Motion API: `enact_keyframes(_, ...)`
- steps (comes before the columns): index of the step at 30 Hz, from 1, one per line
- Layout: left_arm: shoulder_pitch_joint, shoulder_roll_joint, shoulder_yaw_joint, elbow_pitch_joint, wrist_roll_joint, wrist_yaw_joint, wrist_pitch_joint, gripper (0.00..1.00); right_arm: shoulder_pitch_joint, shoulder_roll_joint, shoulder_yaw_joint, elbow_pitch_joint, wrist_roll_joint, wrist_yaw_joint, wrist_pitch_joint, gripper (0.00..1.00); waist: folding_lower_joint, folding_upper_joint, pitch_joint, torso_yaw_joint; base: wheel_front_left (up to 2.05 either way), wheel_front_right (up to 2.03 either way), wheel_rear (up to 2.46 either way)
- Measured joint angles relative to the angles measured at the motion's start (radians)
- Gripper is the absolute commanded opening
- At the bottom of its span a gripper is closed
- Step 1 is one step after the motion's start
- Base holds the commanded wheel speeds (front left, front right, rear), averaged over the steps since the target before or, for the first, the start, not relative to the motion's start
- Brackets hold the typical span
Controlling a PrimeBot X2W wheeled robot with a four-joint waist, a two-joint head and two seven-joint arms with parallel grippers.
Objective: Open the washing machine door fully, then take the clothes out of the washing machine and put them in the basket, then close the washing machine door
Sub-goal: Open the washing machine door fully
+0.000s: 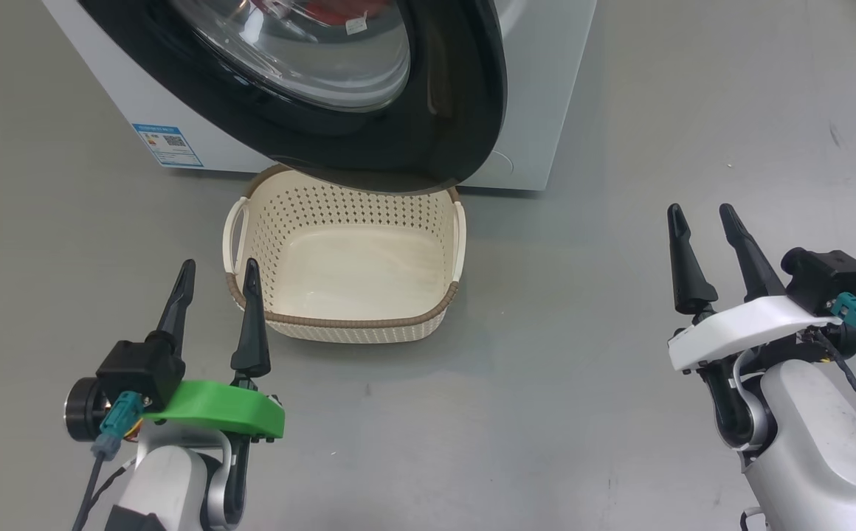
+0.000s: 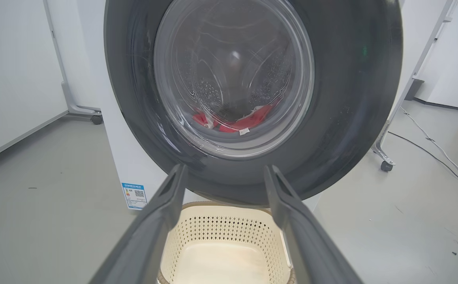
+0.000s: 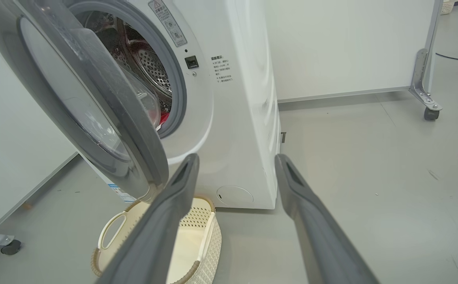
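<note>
Step 1 isn't done: the door is only part open, swung out from the washer and hanging over the far rim of the basket at 12 o'clock. The clothes sit low in the drum, red thru the glass. The basket's empty.

Both grippers are idle. The left gripper at 7 o'clock has its fingers spread w/ nothing between them. The right gripper at 4 o'clock is likewise spread and empty, well apart from the door.

Next, I reckon: get a finger behind the door's free edge and sweep it round toward the hinge side on my left till it's wide. The right arm looks best placed, since the gap btwn door and washer front opens toward it.

Room: bare floor at 3 o'clock gives plenty of space. The door's bottom edge runs close over the basket rim, and I can't tell if they touch. The left gripper is just beside the basket's near-left corner, maybe in the door's path, so I'd pull it back first.
</note>
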Motion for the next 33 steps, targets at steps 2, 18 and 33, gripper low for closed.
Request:
enact_keyframes(2, 0.0, 0.0, 0.002, 0.0, 0.0, 0.0, 0.0, 1.0, 0.0, 0.002, -0.007, -0.006, -0.002, 0.0, 0.0, 1.0, 0.0, 0.0, 0.0, -0.002, 0.0, 0.0, 0.0)
enact_keyframes(18, 0.004, 0.0, -0.003, 0.003, 0.0, -0.001, 0.0, 1.0, 0.029, 0.021, -0.055, -0.074, -0.046, 0.0, 0.0, 1.0, 0.0, 0.0, -0.004, -0.008, 0.0, 0.0, 0.0)
enact_keyframes(33, 0.019, 0.0, -0.01, 0.006, 0.0, -0.009, 0.0, 1.0, 0.058, 0.03, -0.082, -0.097, -0.071, 0.0, 0.0, 1.0, 0.0, 0.0, -0.003, -0.006, 0.0, 0.0, 0.0)
